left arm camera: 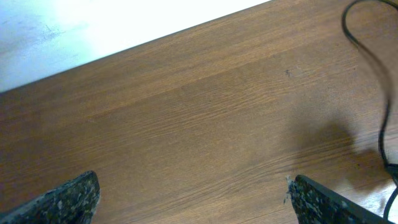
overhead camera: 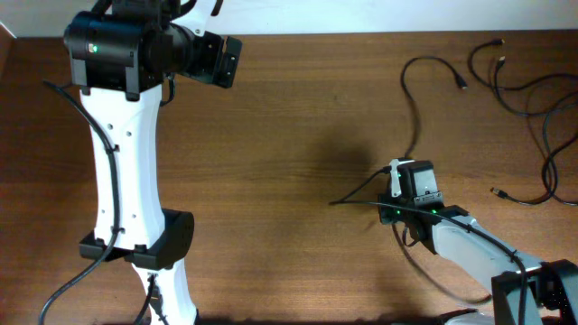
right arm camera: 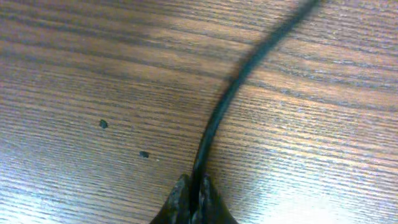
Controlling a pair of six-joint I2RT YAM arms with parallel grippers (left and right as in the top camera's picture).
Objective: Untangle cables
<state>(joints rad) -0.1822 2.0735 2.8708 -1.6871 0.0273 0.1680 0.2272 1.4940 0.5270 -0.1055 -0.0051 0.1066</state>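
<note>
Near the front of the table [overhead camera: 271, 162], the right gripper [right arm camera: 194, 190] is pinching one thin black cable [right arm camera: 221, 109]. The cable looks light and floppy, so it should bend and drag along when pulled. Its plug end [overhead camera: 462, 85] seems the best place to grab. Farther back, more cables [overhead camera: 545, 144] lie in loose loops at the right corner. The left gripper [left arm camera: 193, 205] is spread wide over bare wood, holding nothing.

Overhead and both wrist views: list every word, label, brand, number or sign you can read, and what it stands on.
None: no text can be read on the table, the cables, the left arm or the right arm. The green lights on the arms are plain dots, not signs.
</note>
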